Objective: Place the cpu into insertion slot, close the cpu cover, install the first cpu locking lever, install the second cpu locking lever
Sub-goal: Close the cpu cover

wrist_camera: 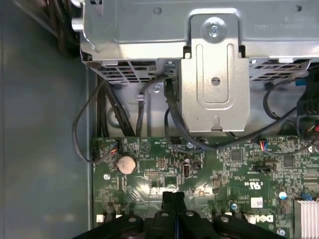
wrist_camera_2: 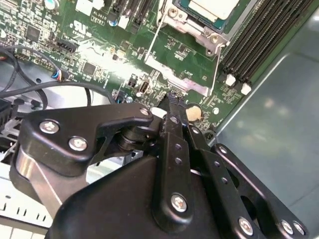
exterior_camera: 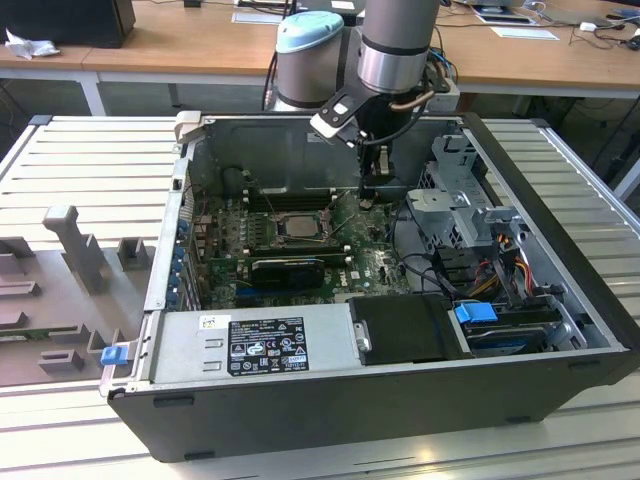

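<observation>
Tool (wrist_camera: 174, 198) pinched shut, empty, low over board (wrist_camera: 224, 169) nr cpu (exterior_camera: 297, 226) in insertion slot (exterior_camera: 268, 231).

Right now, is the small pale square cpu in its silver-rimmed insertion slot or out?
In: the small pale silver square cpu lies flat inside the silver-rimmed square insertion slot, as the exterior view shows.

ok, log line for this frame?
gripper: over circuit board, beside insertion slot | jaws: shut, nothing seen held | cpu: in slot
</observation>
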Tool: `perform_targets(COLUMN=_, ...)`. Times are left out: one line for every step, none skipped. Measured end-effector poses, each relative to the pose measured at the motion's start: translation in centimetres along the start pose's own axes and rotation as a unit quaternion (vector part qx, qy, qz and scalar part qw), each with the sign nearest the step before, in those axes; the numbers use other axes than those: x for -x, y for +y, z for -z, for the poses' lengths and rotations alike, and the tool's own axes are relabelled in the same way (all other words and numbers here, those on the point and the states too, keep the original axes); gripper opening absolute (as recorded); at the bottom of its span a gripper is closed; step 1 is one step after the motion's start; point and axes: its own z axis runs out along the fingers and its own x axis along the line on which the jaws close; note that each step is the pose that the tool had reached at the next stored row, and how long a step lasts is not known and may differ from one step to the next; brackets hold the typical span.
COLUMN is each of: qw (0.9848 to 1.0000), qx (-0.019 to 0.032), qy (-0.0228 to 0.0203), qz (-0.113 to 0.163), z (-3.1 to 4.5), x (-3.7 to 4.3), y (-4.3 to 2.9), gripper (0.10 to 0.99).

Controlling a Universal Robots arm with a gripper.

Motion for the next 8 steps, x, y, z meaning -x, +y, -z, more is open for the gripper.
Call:
perform_targets(qw=1.0, qx=0.0, qy=0.0, qz=0.001, z=-0.2, x=0.0, y=0.0, gripper=0.106)
perform_targets(qw=1.0, qx=-0.0004, qy=0.0001, qz=0.001, z=-0.36, x=0.0, y=0.0, gripper=0.106)
perform_targets(qw=1.0, qx=-0.0007, qy=0.0, qz=0.001, z=-0.48, x=0.0, y=-0.01, gripper=0.106)
perform_targets(qw=1.0, qx=-0.0007, qy=0.0, qz=0.001, z=-0.55, x=0.0, y=-0.12, gripper=0.106)
perform_targets(qw=1.0, qx=-0.0007, qy=0.0002, qz=0.001, z=-0.6, x=0.01, y=-0.65, gripper=0.106)
perform_targets(qw=1.0, qx=-0.0007, qy=0.0002, qz=0.001, z=-0.62, x=0.02, y=-0.92, gripper=0.106)
perform_targets(qw=1.0, qx=-0.0007, qy=0.0003, qz=0.001, z=-0.62, x=0.02, y=-1.15, gripper=0.106)
perform_targets(qw=1.0, qx=-0.0007, qy=0.0002, qz=0.001, z=-0.63, x=0.03, y=-1.52, gripper=0.106)
